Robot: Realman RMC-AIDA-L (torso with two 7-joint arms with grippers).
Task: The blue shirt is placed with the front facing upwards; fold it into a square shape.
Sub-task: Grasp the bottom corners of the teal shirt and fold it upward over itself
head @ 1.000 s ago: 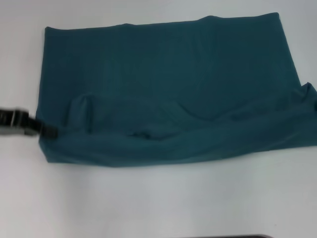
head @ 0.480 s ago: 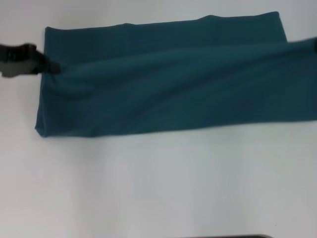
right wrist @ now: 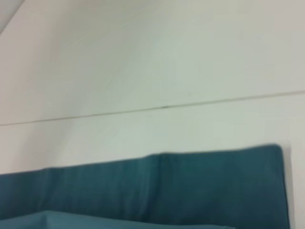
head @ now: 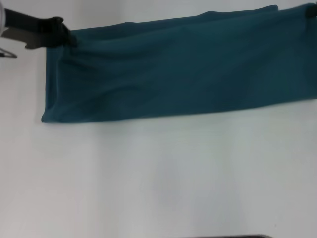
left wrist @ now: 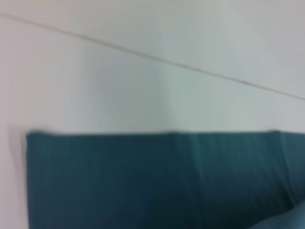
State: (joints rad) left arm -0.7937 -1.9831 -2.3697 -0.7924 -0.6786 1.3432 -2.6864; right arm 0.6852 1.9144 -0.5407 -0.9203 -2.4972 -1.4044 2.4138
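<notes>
Now the left gripper [head: 67,37] has its jaws closed on the shirt [head: 183,69], pinching the upper layer at its own end. From there the cloth runs taut across to the right gripper [head: 312,11], which barely shows at the far edge of the head view; its jaws are shut too, holding the raised edge on that side.

Beyond the left jaws, a little farther from the robot, lies the far hem of the lower layer. The carried edge sits just short of it, nearly lined up. Nearer the robot than both jaws, the fold line lies flat on the tabletop [head: 163,183]. Both wrist views show that far hem resting straight, with bare surface beyond it.

The step in hand looks like the lengthwise fold, carried almost home. To finish it well, both ends should travel evenly, so the carried edge meets the far hem squarely rather than at a slant. Keep slight tension between the two holds while lowering, so the middle does not sag and trap a crease. Set the edge down before letting go, and release both ends together. Pulling too hard risks dragging the lower layer and shifting the fold line.
</notes>
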